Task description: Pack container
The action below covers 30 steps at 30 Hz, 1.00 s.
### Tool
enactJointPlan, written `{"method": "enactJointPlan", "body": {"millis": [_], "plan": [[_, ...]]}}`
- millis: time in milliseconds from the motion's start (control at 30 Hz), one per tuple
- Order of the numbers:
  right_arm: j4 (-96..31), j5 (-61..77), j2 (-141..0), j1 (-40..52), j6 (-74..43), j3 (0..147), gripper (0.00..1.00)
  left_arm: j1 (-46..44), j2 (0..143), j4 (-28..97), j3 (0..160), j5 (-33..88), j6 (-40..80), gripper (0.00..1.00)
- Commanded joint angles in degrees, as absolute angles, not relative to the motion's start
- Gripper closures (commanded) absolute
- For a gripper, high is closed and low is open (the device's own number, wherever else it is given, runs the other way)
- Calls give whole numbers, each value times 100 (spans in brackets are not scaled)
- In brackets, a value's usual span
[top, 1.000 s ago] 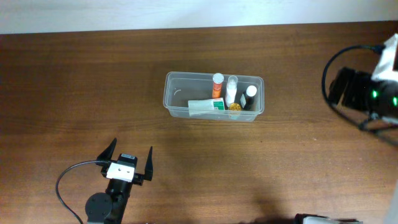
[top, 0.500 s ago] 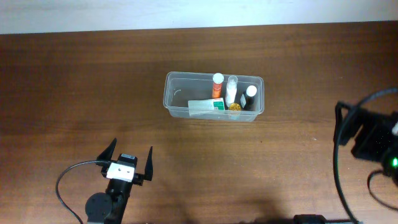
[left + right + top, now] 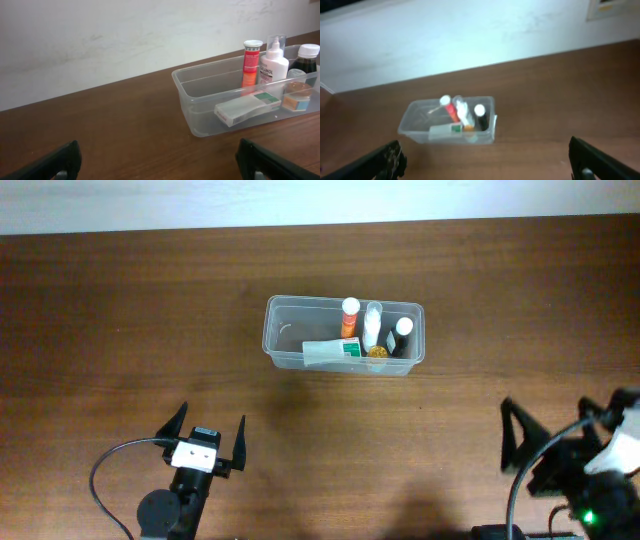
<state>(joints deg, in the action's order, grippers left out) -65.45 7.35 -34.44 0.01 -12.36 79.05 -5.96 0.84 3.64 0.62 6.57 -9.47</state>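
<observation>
The clear plastic container (image 3: 284, 330) stands at the table's middle. Inside, at its right half, are an orange tube with a white cap (image 3: 350, 317), a white pump bottle (image 3: 372, 326), a dark bottle with a white cap (image 3: 401, 335), a small amber jar (image 3: 377, 352) and a white-and-green box (image 3: 332, 351) lying on its side. The container also shows in the left wrist view (image 3: 200, 95) and in the right wrist view (image 3: 415, 120). My left gripper (image 3: 209, 434) is open and empty near the front edge. My right gripper (image 3: 555, 430) is open and empty at the front right.
The brown wooden table (image 3: 120, 330) reaches back to a white wall (image 3: 125, 35). A black cable (image 3: 105, 470) loops beside the left arm's base.
My right arm has swung from the far right edge down to the front right corner, away from the container. The left arm and the container's contents have not moved.
</observation>
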Motion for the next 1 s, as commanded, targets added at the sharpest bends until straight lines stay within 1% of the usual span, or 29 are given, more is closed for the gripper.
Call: {"method": "enactJointPlan", "body": {"millis": [0,133,533,800,967], "plan": [[-6464,906,-3002,80,-1387,7343,2,-567,34,395,49,598,-1039,1],[-6445,906,-2923,78,-1404,7074,2,-567,34,395,49,598,-1039,1],[-5354,1015,-2156,91,-1406,6049,2,-567,34,395,49,598,-1039,1],[-4226,1020,-1236,403,-1413,4812,2,-567,34,395,49,598,-1039,0],[-3577,1013,-827,421,-1706,4058,2,-567,34,395,49,598,-1039,1]]}}
